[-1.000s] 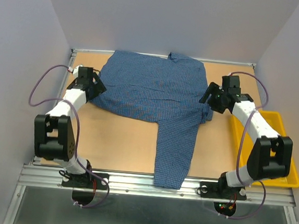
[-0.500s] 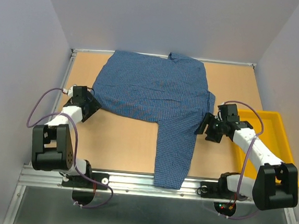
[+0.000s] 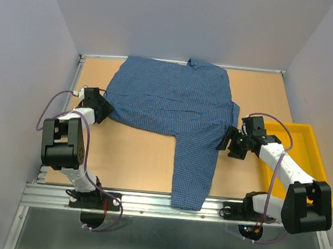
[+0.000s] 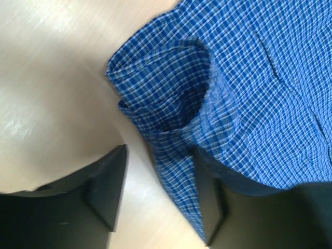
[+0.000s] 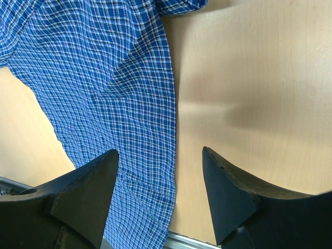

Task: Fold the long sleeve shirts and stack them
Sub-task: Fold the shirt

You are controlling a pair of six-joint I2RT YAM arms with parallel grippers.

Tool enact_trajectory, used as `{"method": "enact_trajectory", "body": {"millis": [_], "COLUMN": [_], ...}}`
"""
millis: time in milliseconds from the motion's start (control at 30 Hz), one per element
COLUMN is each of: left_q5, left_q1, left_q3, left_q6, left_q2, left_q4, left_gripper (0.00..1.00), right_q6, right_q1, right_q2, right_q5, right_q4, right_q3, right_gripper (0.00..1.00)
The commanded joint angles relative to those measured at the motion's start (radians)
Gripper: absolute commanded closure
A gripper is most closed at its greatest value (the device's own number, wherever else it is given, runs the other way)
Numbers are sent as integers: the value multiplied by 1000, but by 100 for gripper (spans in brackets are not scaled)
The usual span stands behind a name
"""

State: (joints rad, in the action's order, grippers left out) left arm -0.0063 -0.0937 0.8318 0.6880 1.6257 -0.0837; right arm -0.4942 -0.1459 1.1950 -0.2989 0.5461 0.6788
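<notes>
One blue checked long sleeve shirt [image 3: 174, 99] lies spread flat at the back of the table, with a sleeve [image 3: 195, 162] running forward past the near edge. My left gripper [image 3: 101, 104] is low at the shirt's left corner. In the left wrist view that gripper [image 4: 158, 194] is open, and the folded shirt edge [image 4: 176, 171] lies between its fingers [image 4: 106, 187]. My right gripper [image 3: 232, 143] sits by the sleeve's right side. In the right wrist view it [image 5: 161, 192] is open, straddling the sleeve's edge [image 5: 155, 171]; the shirt [image 5: 104, 78] fills the left of that view.
A yellow tray [image 3: 321, 161] stands at the right edge of the table, partly under the right arm. Bare wooden tabletop [image 3: 128, 156] shows to the left of the sleeve. White walls close in the back and both sides.
The right arm swung from the shirt's back right down to the sleeve, then held still. The left gripper came down at the shirt's corner, its jaws narrowing.
</notes>
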Motion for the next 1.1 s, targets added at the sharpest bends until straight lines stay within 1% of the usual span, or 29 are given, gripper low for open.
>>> {"method": "enact_trajectory", "body": {"millis": [0,100,233,267,400,533,633,767,833,867,933,1000,1067], "left_q5": [0,0,2,31,43,39,39,84,106,112,106,59,14], "left_q1": [5,17,29,31,41,51,52,54,55,55,55,55,54], "left_q3": [79,136,184,202,262,354,470,550,559,553,532,489,440], "left_q6": [36,50,62,70,76,84,91,76,42,33,-2,-33,-50], "left_q2": [0,23,48,57,106,155,195,220,201,191,146,103,76], "left_q4": [18,59,73,75,82,121,157,176,157,153,128,137,169], "left_gripper": [41,46,46,46,46,46,46,39,32,25,18,11,9], "right_q6": [6,3,3,5,5,6,9,14,16,17,17,14,13], "right_q1": [-9,-11,-9,-11,-11,-11,-11,-15,-20,-24,-32,-44,-52], "right_q2": [-14,-11,-5,-6,-8,-11,-12,-21,-25,-22,-17,-12,-14], "right_q5": [-17,-19,-17,-17,-11,-5,1,7,9,7,6,7,7], "right_q4": [-35,-40,-44,-44,-48,-48,-46,-44,-40,-35,-35,-35,-34], "right_q3": [-7,-7,-5,-5,-4,-2,1,2,1,-1,-2,-1,2], "right_gripper": [29,29,29,29,29,29,29,29,29,29,29,29,29]}}
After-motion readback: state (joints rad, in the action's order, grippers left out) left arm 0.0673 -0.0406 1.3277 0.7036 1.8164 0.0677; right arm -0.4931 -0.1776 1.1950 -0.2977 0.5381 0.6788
